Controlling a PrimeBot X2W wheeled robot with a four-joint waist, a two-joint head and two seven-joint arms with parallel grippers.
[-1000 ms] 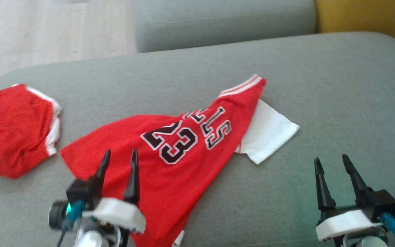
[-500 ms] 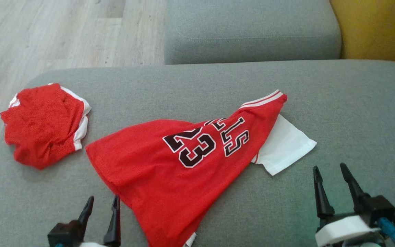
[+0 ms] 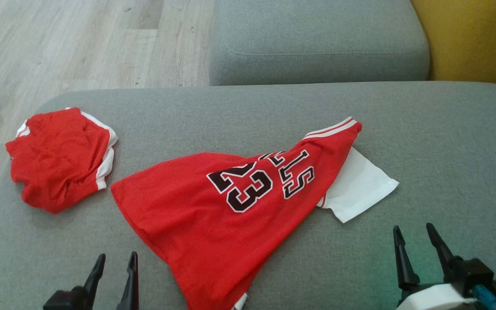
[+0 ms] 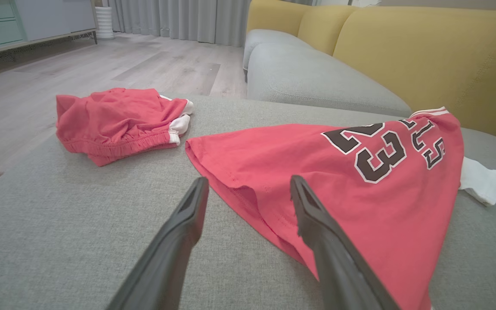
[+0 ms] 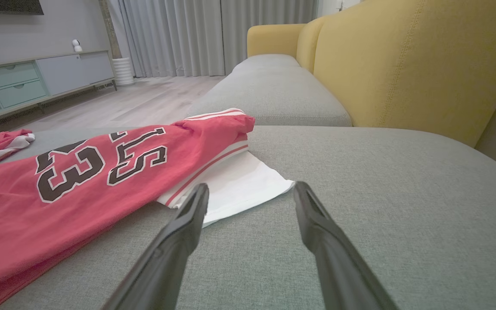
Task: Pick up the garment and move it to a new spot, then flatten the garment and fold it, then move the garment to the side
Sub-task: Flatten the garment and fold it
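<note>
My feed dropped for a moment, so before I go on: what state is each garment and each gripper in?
Red jersey: loose on the grey cushion, rumpled, not flattened or folded, unheld.
White cloth: flat, poking out from under the jersey's side.
Red shorts: bunched in a heap, apart from the jersey.
Left gripper: open, empty.
Right gripper: open, empty.

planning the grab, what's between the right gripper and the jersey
Nothing: a bare stretch of grey cushion separates the right gripper from the white sleeve of the jersey, clearest in the head view.
</note>
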